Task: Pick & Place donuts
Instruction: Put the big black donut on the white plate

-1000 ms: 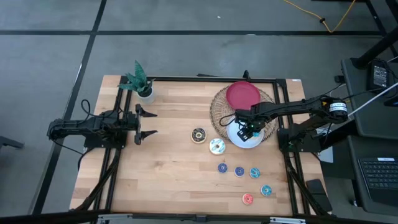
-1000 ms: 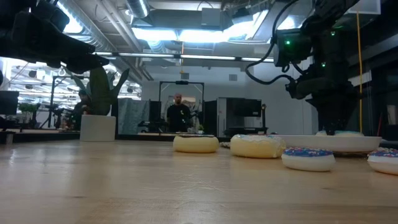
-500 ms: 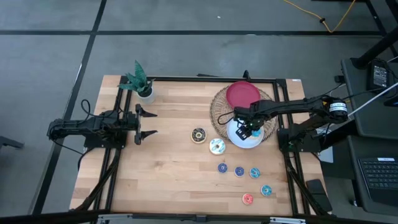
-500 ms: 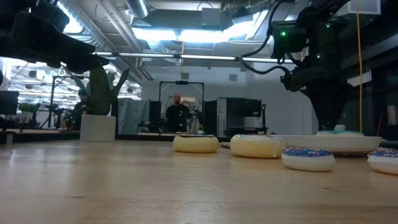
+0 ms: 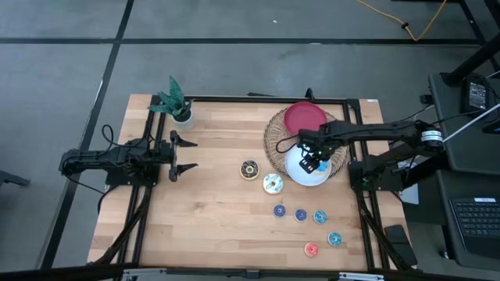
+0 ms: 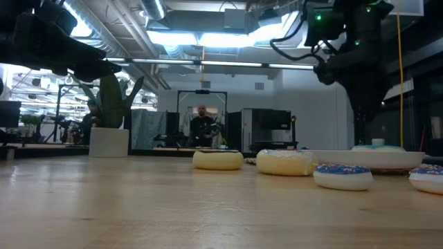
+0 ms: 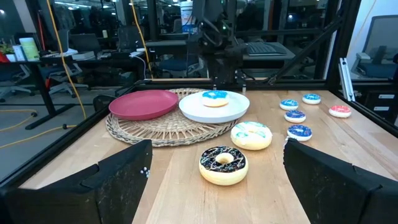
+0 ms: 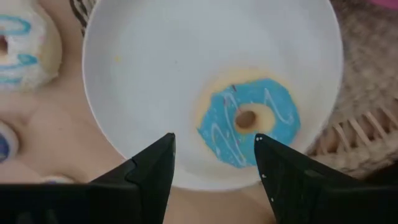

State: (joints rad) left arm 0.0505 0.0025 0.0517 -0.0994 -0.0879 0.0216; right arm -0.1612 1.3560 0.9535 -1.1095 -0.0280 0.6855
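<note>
A blue-iced donut (image 8: 249, 121) lies flat in the white plate (image 8: 155, 74), which sits on a woven mat (image 5: 275, 140). My right gripper (image 8: 213, 142) hangs open above it, fingers pointing down, touching nothing. On the table's wood lie a chocolate donut (image 5: 249, 169) and a white-iced donut (image 5: 272, 183). Nearer the front edge are several small blue donuts (image 5: 301, 215) and one red-pink donut (image 5: 311, 249). My left gripper (image 5: 183, 154) waits open at the table's left, level, facing the donuts (image 7: 223, 163).
A red plate (image 5: 305, 119) rests on the far part of the woven mat. A small potted plant (image 5: 176, 101) stands at the far left corner. A dark frame runs along the table's edges. Bare wood lies between my left gripper and the chocolate donut.
My right gripper has risen straight up from the blue-iced donut, with the gap between its fingers unchanged. The donut has stayed flat in the white plate.
</note>
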